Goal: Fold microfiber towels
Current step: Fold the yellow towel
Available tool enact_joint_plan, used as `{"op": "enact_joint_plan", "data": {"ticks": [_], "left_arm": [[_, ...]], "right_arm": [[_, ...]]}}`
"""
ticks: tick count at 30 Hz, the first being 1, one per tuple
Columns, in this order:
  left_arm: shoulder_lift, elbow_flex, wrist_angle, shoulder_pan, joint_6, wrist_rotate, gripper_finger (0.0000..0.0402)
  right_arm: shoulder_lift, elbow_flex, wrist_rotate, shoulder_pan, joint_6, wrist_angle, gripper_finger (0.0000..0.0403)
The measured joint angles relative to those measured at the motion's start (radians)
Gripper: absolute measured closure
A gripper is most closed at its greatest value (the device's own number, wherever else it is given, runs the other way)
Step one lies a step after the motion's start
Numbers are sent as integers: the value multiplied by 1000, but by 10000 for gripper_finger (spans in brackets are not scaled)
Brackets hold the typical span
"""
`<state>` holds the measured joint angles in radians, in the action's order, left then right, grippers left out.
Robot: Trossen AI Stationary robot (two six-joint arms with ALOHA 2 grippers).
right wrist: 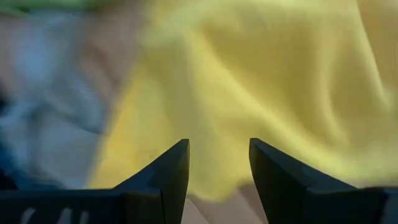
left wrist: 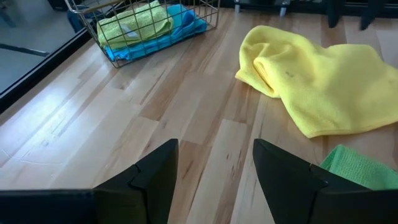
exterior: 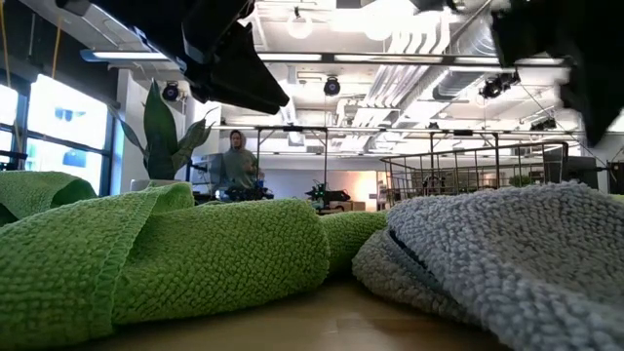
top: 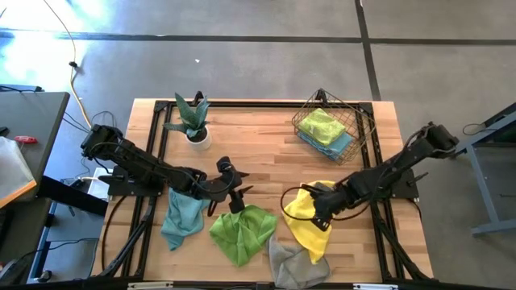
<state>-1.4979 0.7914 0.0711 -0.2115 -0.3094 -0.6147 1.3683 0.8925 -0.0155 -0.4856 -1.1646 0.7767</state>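
Observation:
My left gripper (top: 239, 188) (left wrist: 214, 168) hangs open over bare wood, just beyond the far edge of a crumpled lime green towel (top: 242, 231) (exterior: 166, 258). A teal towel (top: 184, 213) lies bunched to that towel's left. My right gripper (top: 319, 212) (right wrist: 219, 165) hovers open above the rumpled yellow towel (top: 309, 221) (left wrist: 314, 78) (right wrist: 261, 81), fingers pointing steeply down with nothing between them. A grey towel (top: 290, 259) (exterior: 507, 258) lies crumpled at the near edge. All of these towels rest flat on the table.
A copper wire basket (top: 332, 127) (left wrist: 149, 25) at the far right holds a lime green towel on a teal one. A potted plant (top: 192, 121) stands far left of centre. Bare wood (top: 258, 149) lies between plant, basket and towels. A person (exterior: 237, 161) stands in the room behind.

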Motion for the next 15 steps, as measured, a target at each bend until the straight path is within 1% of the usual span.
{"op": "enact_joint_plan", "data": {"ticks": [3,7,11,15], "left_arm": [[0,0,-1,0,22,0,204],[0,0,0,1,33,-1,204],[0,0,0,1,33,-2,204],[0,0,3,1,33,-2,204]], "right_arm": [[41,-42,-29,-10,-79,5,245],[109,-82,-31,-10,-84,-32,245],[183,-92,-19,23,3,-77,245],[253,-88,12,75,169,-176,245]]}}
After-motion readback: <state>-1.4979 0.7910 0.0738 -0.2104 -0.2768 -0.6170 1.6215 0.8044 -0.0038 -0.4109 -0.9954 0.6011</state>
